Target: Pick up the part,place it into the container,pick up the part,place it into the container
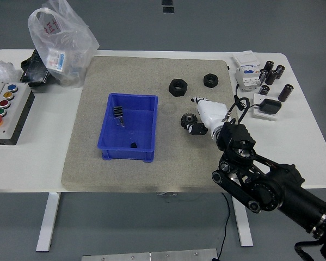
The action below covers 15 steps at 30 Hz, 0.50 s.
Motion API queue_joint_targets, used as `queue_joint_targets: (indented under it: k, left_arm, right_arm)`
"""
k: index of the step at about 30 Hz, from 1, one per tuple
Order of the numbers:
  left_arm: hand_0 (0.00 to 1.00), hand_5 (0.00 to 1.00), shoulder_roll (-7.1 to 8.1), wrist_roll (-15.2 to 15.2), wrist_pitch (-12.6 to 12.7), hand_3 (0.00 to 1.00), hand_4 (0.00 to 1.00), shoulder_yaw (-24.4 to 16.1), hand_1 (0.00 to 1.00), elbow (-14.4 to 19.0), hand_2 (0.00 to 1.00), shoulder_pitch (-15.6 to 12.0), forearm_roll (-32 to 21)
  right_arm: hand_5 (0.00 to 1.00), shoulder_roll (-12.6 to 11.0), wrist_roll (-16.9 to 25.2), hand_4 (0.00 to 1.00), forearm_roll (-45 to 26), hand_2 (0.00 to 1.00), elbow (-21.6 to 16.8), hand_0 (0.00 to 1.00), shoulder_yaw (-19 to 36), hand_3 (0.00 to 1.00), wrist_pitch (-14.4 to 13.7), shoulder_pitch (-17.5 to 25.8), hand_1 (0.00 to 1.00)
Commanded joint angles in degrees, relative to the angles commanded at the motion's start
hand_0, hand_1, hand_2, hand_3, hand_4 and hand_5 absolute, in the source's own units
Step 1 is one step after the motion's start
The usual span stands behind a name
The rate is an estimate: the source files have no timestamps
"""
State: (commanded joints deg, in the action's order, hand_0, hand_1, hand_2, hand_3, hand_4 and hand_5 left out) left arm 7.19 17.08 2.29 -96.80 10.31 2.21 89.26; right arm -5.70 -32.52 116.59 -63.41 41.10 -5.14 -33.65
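Note:
A blue bin (146,106) sits mid-mat with a small black toothed part (118,112) and a tiny black piece (133,144) inside. A black gear (186,119) lies on the mat to the right of the bin. My right hand (198,115), white with dark fingertips, is just right of this gear. Its fingers (197,100) stretch toward the upper left and the thumb (194,129) rests against the gear's right side; nothing is gripped. Two black nuts (177,86) (210,80) lie farther back on the mat. My left arm does not show.
A button box (5,111) and a plastic bag (59,41) stand at the left. At the right of the table are a white electrical module (247,70), black cylinders (274,76), and a black adapter (269,106).

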Motion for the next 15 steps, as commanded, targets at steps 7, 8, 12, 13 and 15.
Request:
queue_joint_targets:
  k: [7,8,12,13,15]
  left_arm:
    - [0.608,0.267,-0.03,0.19,0.05,0.630,0.635,-0.37,0.632,0.00,0.602,-0.16,0.33]
    - [0.608,0.267,-0.03,0.19,0.05,0.630,0.635,-0.35,0.632,0.00,0.602,-0.15,0.33]
    - [0.608,0.267,-0.07,0.16,0.02,0.630,0.634,-0.17,0.632,0.00,0.602,-0.04,0.20]
    - [0.608,0.267,-0.08,0.16,0.02,0.630,0.634,-0.14,0.632,0.00,0.602,-0.03,0.18]
    - [0.608,0.267,-0.09,0.19,0.02,0.630,0.634,-0.16,0.632,0.00,0.602,-0.01,0.23]
  right_arm:
    - [0.596,0.65,1.09,0.998,-4.15,0.968,2.84,0.206,-2.12,0.998,-0.06,-1.03,0.334]
    - [0.596,0.82,1.16,0.998,-4.32,0.968,3.35,0.206,-2.33,0.998,-0.35,-1.21,0.334]
    - [0.421,1.43,1.54,0.828,-4.63,0.774,5.39,0.198,-3.08,0.928,-2.12,-1.95,0.322]
    - [0.421,1.51,1.67,0.828,-4.82,0.774,5.75,0.198,-3.28,0.928,-2.61,-2.08,0.322]
    - [0.421,1.67,1.97,0.828,-5.37,0.774,6.40,0.198,-3.75,0.928,-3.72,-2.29,0.322]
